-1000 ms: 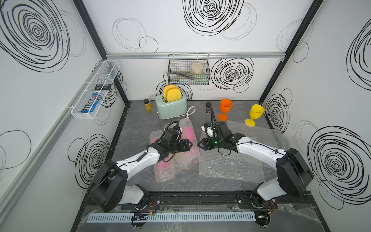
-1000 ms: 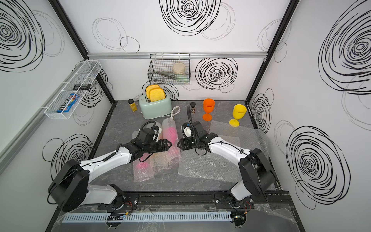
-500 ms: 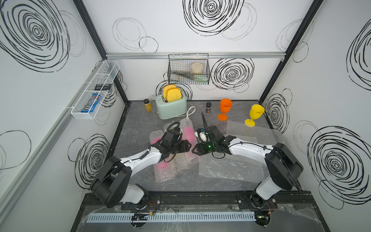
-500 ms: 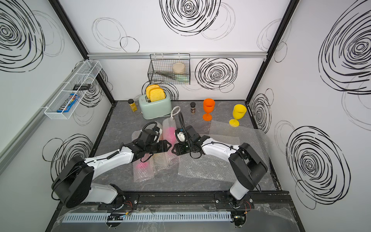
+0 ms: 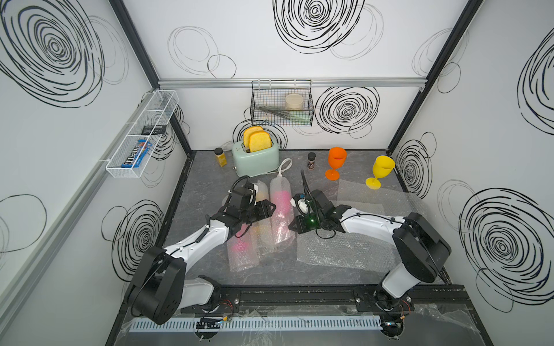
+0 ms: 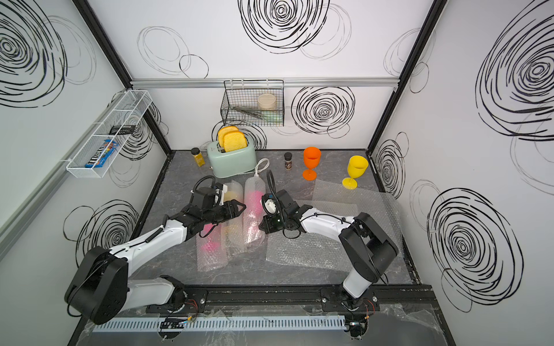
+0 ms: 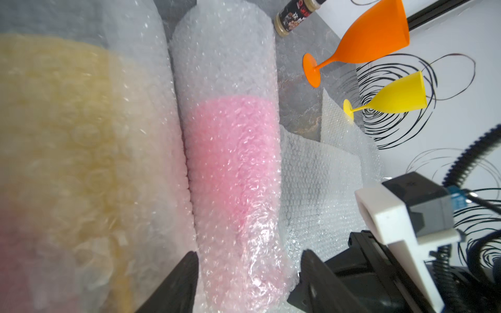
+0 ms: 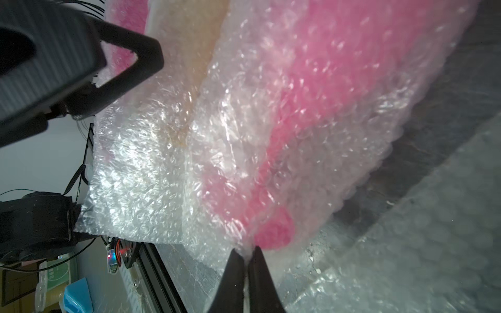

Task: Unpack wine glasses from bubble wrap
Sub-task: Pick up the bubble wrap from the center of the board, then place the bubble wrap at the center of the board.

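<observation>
— Where is the glass lying now?

— The pink wine glass (image 5: 281,200) is lying in the middle of the surface (image 5: 204,191), rolled inside a bubble wrap tube (image 5: 280,230) that is longer than the glass. A yellow-tinted tube (image 7: 67,130) is touching it along one side. A second pink tube (image 5: 239,248) is lying partly under the left arm.

— And what are the claws doing?

— The right claw (image 8: 246,253) is pinching the thin loose edge of the wrap, with its fingers fully together. It is just beside a round pink part, probably the foot. The left claw (image 7: 248,257) is standing open, one finger on each side of the tube. Whether those fingers are pressing it, I cannot tell.

— How is this thing going to behave?

— I am expecting it to be light. The wrap is soft, crumpling and a little slippery, while the plastic glass inside is stiff and may roll or slide out. So I am judging it best to hold the glass body through the wrap while pulling the free edge.

— Which view is helping most?

— The right wrist view is showing the pinch, which the claw body is hiding in both top views. The top views are showing the orange wine glass (image 5: 336,161) and the yellow wine glass (image 5: 381,170) standing unwrapped at the back, with flat sheets (image 5: 344,248) near them.
</observation>
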Controlling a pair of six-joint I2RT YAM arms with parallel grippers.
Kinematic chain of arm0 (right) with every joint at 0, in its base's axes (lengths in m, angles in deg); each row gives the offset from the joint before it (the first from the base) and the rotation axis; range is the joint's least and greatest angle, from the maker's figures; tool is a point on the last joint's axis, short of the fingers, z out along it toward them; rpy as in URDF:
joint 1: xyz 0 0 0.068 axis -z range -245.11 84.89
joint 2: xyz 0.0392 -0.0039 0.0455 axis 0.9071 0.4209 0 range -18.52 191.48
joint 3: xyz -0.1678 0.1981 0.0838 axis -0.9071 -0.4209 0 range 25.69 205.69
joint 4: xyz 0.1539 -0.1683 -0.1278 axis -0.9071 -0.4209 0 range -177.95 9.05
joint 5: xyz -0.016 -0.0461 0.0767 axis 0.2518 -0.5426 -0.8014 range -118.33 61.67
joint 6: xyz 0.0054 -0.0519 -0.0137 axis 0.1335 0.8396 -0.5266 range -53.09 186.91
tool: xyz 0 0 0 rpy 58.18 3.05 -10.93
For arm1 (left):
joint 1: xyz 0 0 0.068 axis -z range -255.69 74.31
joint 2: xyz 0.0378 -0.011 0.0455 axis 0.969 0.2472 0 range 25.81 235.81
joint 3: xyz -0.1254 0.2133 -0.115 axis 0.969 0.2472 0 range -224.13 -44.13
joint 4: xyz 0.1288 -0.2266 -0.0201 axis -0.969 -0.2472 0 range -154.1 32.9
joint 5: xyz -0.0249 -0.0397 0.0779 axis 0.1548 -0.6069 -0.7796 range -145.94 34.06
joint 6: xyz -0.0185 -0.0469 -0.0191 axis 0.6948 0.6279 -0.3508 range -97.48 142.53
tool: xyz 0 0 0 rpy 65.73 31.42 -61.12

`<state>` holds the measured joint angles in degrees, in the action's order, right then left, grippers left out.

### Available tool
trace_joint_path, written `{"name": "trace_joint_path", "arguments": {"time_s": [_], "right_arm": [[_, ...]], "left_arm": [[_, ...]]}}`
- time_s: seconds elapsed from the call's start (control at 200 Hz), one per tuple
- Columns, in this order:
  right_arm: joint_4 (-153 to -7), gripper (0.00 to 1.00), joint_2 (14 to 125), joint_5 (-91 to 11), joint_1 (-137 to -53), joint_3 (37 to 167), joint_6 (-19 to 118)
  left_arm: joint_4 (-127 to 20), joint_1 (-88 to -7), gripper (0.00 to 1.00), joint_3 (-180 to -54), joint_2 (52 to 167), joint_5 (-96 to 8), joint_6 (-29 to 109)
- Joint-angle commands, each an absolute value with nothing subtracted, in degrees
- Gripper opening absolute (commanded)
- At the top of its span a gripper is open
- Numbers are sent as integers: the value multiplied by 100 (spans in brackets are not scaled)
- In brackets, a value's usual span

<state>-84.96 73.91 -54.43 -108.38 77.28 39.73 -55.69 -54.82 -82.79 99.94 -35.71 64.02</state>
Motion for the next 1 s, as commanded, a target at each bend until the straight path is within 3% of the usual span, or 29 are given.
{"name": "trace_joint_path", "arguments": {"time_s": [0.0, 0.265, 0.636, 0.771, 0.901, 0.996], "right_arm": [[-8504, 9, 6876, -5483, -10931, 7823, 4000], [-8809, 8, 6078, -5332, -10975, 7705, 4192], [-9078, 10, 4981, -5121, -10826, 6005, 4013], [-9619, 35, 4829, -4730, -10578, 5622, 3693], [-10032, 46, 4652, -4486, -10456, 5796, 3676], [-10190, 49, 4582, -4280, -10514, 6111, 3732]], "left_arm": [[-5352, -5601, 65, -8202, 9834, -3380, 6504], [-5240, -5661, 65, -8252, 9804, -3241, 6568], [-4940, -5577, 65, -8184, 9898, -3124, 6717], [-4892, -5513, 65, -8193, 9953, -3137, 6735], [-4835, -5453, 65, -8193, 10008, -3143, 6754], [-4811, -5416, 65, -8204, 10026, -3150, 6768]]}}
